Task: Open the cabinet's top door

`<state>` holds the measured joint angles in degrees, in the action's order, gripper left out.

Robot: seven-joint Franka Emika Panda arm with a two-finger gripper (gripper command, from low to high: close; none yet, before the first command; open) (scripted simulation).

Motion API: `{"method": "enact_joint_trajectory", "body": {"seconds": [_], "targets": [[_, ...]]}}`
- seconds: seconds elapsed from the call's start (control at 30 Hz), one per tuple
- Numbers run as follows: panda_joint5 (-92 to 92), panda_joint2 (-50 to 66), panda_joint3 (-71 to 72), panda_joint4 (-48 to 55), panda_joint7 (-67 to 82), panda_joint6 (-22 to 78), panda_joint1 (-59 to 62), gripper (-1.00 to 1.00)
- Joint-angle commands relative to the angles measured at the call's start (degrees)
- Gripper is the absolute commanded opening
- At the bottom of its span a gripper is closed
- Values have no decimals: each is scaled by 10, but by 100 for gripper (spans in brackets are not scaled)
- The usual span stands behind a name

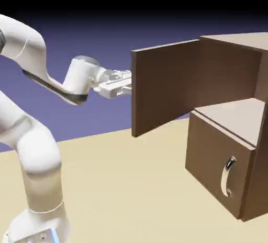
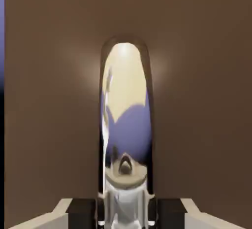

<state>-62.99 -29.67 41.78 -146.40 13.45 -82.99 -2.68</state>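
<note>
Inspector: Status, left to right?

Arm: My claw (image 1: 124, 83) is clamped on the silver handle (image 2: 126, 124), level, at the swung-out edge of the top door (image 1: 165, 88). The door stands wide open from the cabinet (image 1: 230, 69) on the right; I judge the task essentially done, only release remaining.

Inspector: Condition?

Arm: Flat brown wood, upright, undamaged; lower panel (image 1: 217, 171) shut.

The exterior view is looking from beside the arm toward the cabinet (image 1: 230, 132); the hand view is sitting close against the shared door (image 1: 162, 88), its handle (image 2: 125, 124) filling centre frame.
</note>
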Motion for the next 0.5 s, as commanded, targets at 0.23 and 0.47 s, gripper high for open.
{"method": "enact_joint_trajectory", "body": {"seconds": [0.23, 0.47], "targets": [[50, 159, 114, 145, -58, 197, 57, -100], [54, 304, 156, 255, -128, 349, 55, -100]]}}
